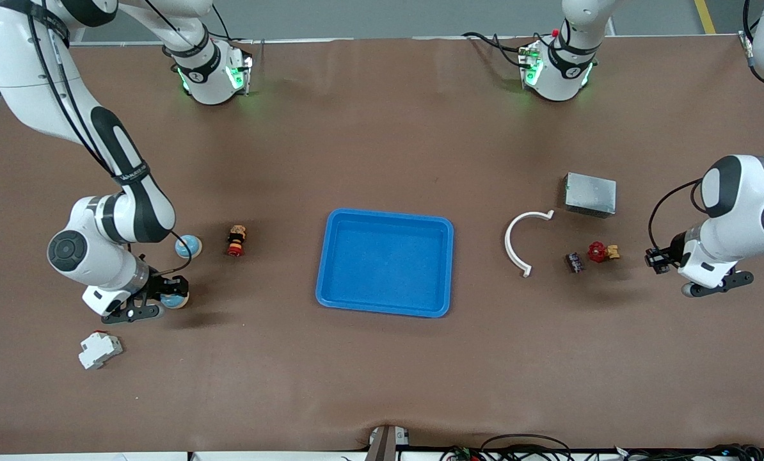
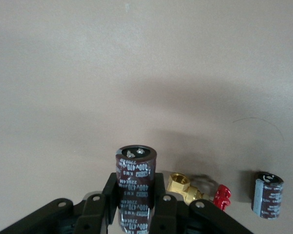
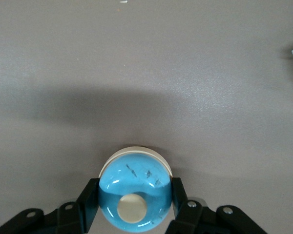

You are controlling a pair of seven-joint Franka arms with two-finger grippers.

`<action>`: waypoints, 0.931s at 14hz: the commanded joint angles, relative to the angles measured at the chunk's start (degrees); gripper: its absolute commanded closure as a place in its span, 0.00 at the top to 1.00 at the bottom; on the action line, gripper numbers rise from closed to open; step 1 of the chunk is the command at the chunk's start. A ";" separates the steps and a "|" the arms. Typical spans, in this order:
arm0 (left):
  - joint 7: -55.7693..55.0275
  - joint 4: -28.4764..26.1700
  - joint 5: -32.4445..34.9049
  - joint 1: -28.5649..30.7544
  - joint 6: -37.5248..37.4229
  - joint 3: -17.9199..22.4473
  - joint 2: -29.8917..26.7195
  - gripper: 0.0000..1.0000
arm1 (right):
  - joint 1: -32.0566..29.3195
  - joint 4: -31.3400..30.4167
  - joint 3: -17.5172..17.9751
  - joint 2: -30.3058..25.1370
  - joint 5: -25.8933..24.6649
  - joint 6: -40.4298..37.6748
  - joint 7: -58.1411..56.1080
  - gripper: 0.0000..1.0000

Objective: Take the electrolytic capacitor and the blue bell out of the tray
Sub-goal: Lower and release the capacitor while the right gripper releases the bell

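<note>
Looking across the front view, the tray (image 1: pixel 385 263) is seen with nothing in it at the middle of the brown bench (image 1: pixel 382 384). The right gripper (image 1: pixel 164 299) is held low at the right arm's end, its jaws closed on a blue bell (image 1: pixel 175 299); a second blue bell (image 1: pixel 188 245) sits near it, farther from the camera. The left gripper (image 1: pixel 656 259) is seen at the left arm's end, close to a red-handled brass valve (image 1: pixel 603 251) and a loose capacitor (image 1: pixel 574 262).

From the left wrist view, the jaws are shown clamped on an upright electrolytic capacitor (image 2: pixel 135 187), with the bench well below. It is best lowered to rest on its base before the jaws are opened, clear of the valve.

From the right wrist view, the bell is shown gripped across its dome; a gentle set-down is advised so it does not roll.

The bench covering is matte brown, and grey floor is seen past its edge.
</note>
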 commanded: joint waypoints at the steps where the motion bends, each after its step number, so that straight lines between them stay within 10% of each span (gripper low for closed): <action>1: 2.16 -1.79 1.31 1.20 1.18 -0.62 -1.08 0.00 | -1.32 -2.67 0.98 -1.85 0.78 1.61 -1.16 0.00; 13: 3.66 -3.37 10.80 2.43 8.82 -0.80 6.47 0.03 | -2.20 -2.76 0.89 -1.68 0.70 2.05 -1.34 0.00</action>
